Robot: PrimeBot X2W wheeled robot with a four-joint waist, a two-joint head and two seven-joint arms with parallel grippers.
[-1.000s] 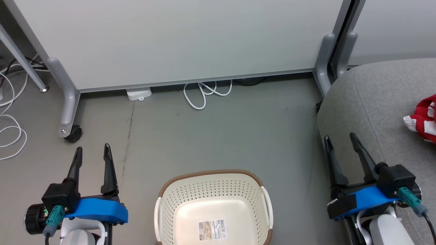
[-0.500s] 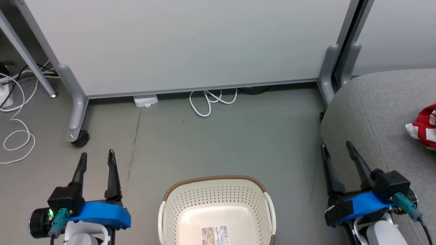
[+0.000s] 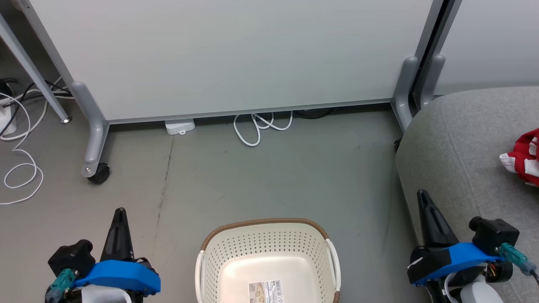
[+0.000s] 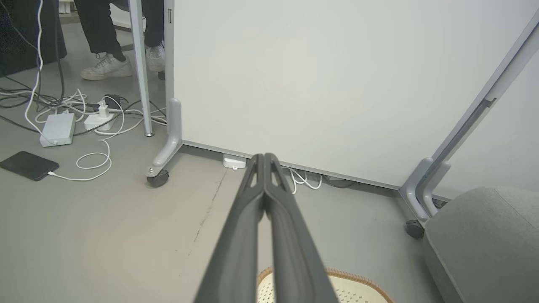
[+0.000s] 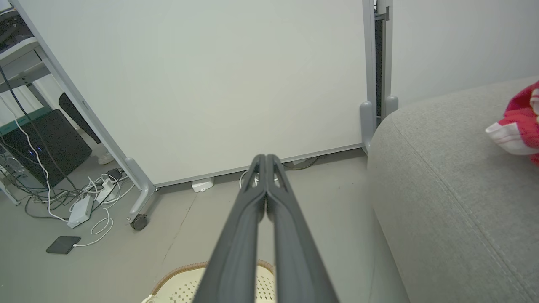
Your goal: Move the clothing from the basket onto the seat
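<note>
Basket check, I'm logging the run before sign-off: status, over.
Left gripper shut, right gripper shut, both empty. Basket bare where visible; clothing on seat. Cable by partition, clear of path.

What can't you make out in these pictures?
- Clothing: cut off by the right edge in the head view and the right wrist view, so its full shape and any print stay unknown.
- Basket: its near end is cut off by the head view's bottom edge. The label inside is too small to read.
- Person: legs and shoes in the left wrist view; the top edge cuts off the rest.
</note>
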